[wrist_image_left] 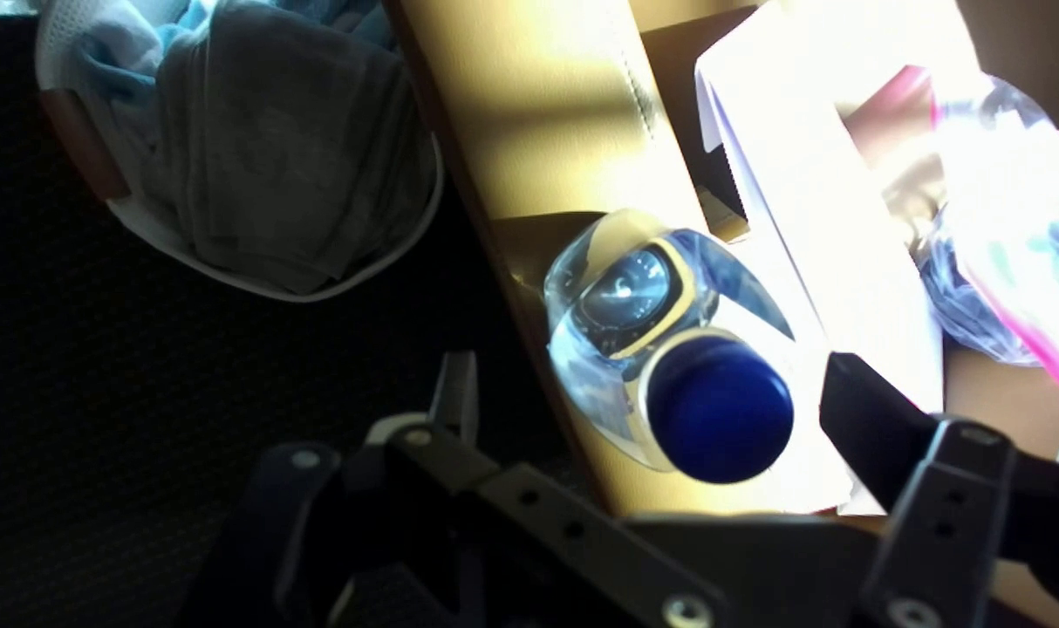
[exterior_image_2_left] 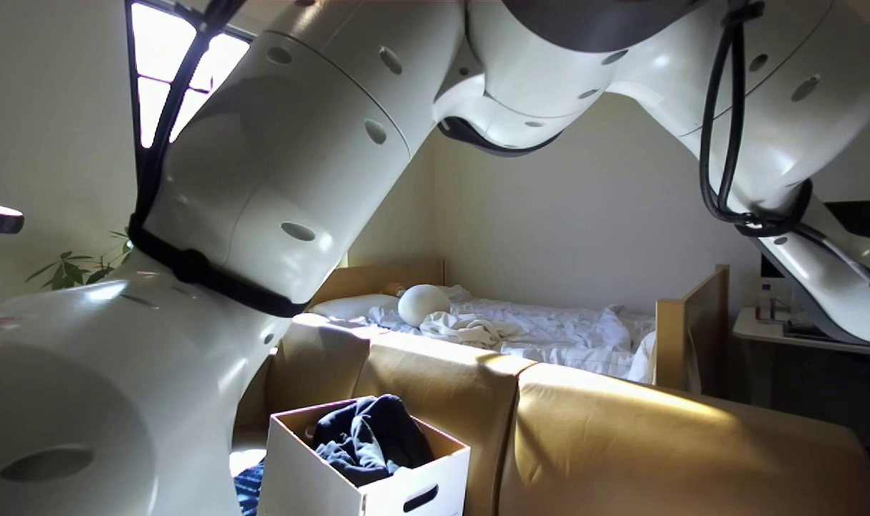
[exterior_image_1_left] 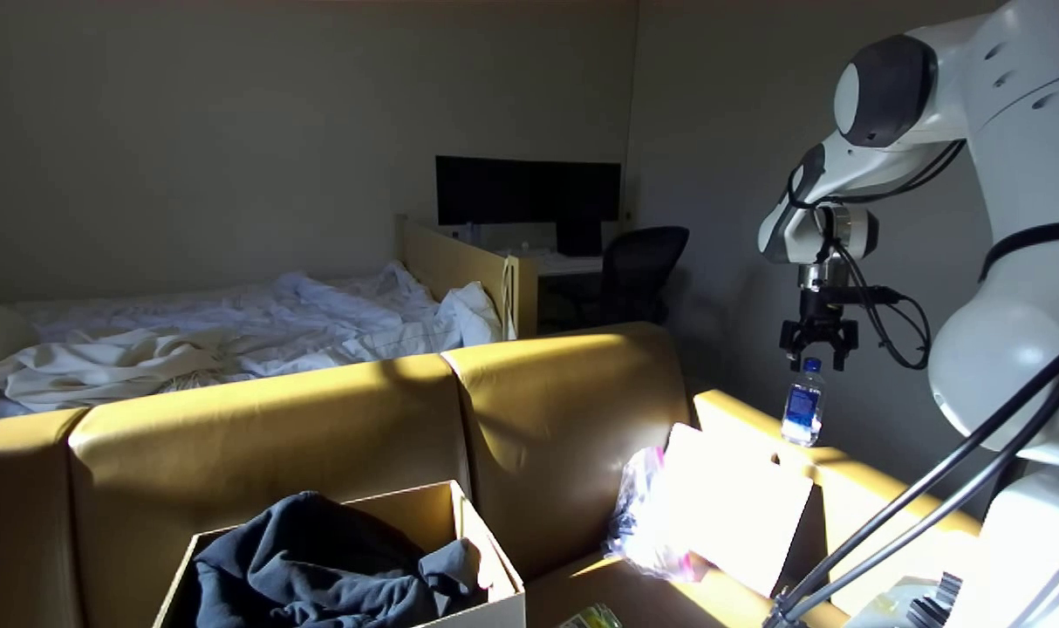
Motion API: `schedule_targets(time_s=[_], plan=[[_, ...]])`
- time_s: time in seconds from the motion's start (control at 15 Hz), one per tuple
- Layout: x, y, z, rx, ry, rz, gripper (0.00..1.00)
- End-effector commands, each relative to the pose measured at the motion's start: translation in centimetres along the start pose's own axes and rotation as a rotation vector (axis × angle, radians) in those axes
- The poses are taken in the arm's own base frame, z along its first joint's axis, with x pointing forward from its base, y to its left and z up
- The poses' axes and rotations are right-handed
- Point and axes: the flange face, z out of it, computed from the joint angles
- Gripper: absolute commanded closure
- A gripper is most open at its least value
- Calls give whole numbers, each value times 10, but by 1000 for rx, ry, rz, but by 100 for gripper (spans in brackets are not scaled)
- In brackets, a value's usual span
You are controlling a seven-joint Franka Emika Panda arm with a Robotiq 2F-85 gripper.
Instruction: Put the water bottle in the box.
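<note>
The water bottle (exterior_image_1_left: 802, 412), clear with a blue cap and blue label, stands nearly upright on the sofa's armrest (exterior_image_1_left: 878, 491) in an exterior view. Its cap also shows from above in the wrist view (wrist_image_left: 720, 410). My gripper (exterior_image_1_left: 816, 361) is open, pointing down just over the bottle. In the wrist view the cap lies between the spread fingers (wrist_image_left: 651, 375), nearer the right finger, with gaps on both sides. The box (exterior_image_1_left: 492, 612) with dark blue-grey fabric (exterior_image_1_left: 311, 558) bunched inside stands on the sofa; it also shows in an exterior view (exterior_image_2_left: 453, 474). The bottle is out of view there.
A bright white box or panel (exterior_image_1_left: 730, 506) leans by the armrest, beside a clear plastic bag (exterior_image_1_left: 645, 515) with pink edges. The sofa backrest (exterior_image_1_left: 573, 419) rises behind. In the wrist view a white basket (wrist_image_left: 368, 281) of cloths stands beyond the armrest.
</note>
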Motion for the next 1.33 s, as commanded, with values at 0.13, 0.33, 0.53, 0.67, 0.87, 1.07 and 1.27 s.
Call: schedule_targets(time_s=[0.13,0.33,0.53,0.67,0.87,1.07,1.27], plan=[[-4,-10,-1,1,1,9,33],[-8,-17,-7,0,-8,6,53],[-11,-20,-15,-18,-4,5,72],[-15,-23,-24,-41,-3,0,85],[-22,-21,-32,-86,-10,11,86],[-32,-17,-47,-121,-14,37,86],[-39,-36,-73,-164,21,-36,85]])
